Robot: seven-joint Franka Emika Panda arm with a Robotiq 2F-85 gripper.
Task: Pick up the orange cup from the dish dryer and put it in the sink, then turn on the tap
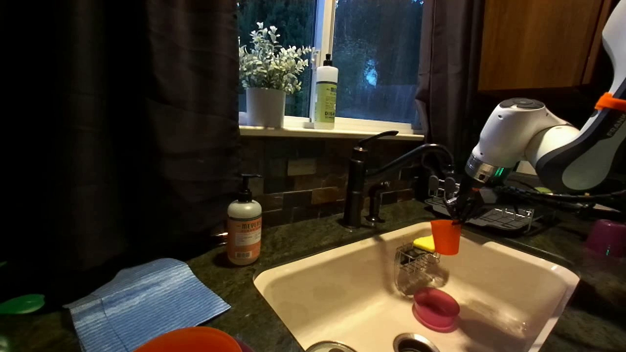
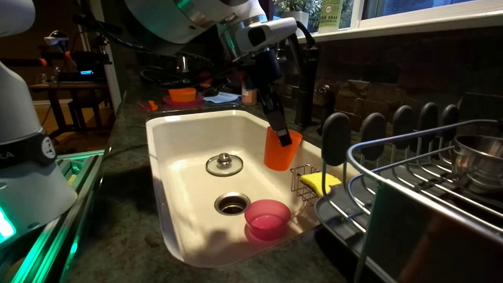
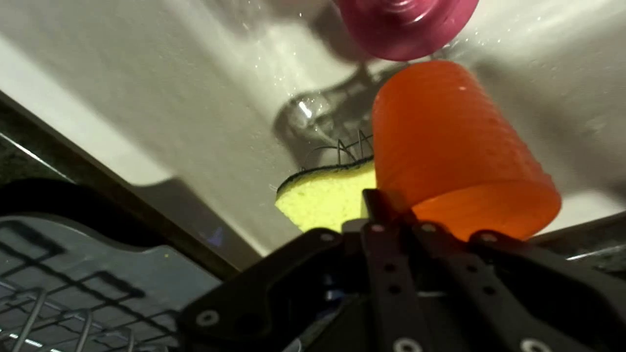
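In an exterior view the cup (image 1: 446,238) is hanging mouth-up over the sink (image 1: 323,288), on the tap (image 1: 356,190) side, with the gripper (image 1: 456,218) on its rim; the spout (image 1: 395,160) looks close too, can't judge depth, but I'd guess a careless lift could whack it; nothing's flowing that I can see, so letting go and working the lever (image 1: 377,138) are both left to do. In an exterior view the caddy (image 2: 300,182) with the yellow sponge (image 2: 319,181) sits near and below the cup, the rack (image 2: 416,181) is off past that; the grip's right up by the rim, so if the base snags the caddy I reckon the cup twists or slips out; it leans a bit as well, so letting go early would likely tip it and send it rolling, maybe into the pink bowl (image 2: 268,220). In the wrist view the jaws are drawn in tight, pinching the cup's wall near the mouth; as for looks, it's bright plain orange, tapering to a narrower base, faint ridges on the side, a paler glow inside the rim; looks like light, thin plastic to me, no print that I can spot.
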